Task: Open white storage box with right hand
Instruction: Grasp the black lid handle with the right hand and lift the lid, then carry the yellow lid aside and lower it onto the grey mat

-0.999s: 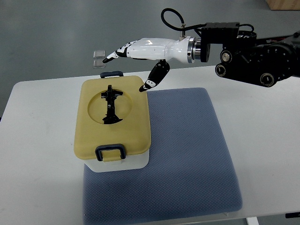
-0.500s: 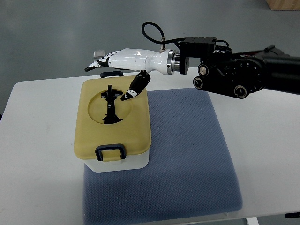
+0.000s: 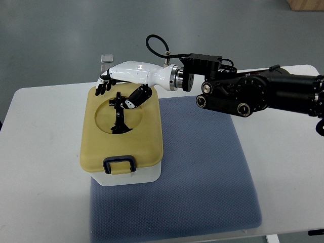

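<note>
Top view: white storage box (image 3: pixel 126 174), yellow lid seemingly closed, dark latches.

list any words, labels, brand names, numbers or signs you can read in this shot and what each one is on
None can be read.
Yellow-lidded white plastic storage box: no print visible on lid or walls.
Blue-grey fabric mat: plain weave, no label.
White right hand and its black arm: no legible marking.
Small clear object on the grey floor: too small to tell if it carries text.
White table: blank.
</note>
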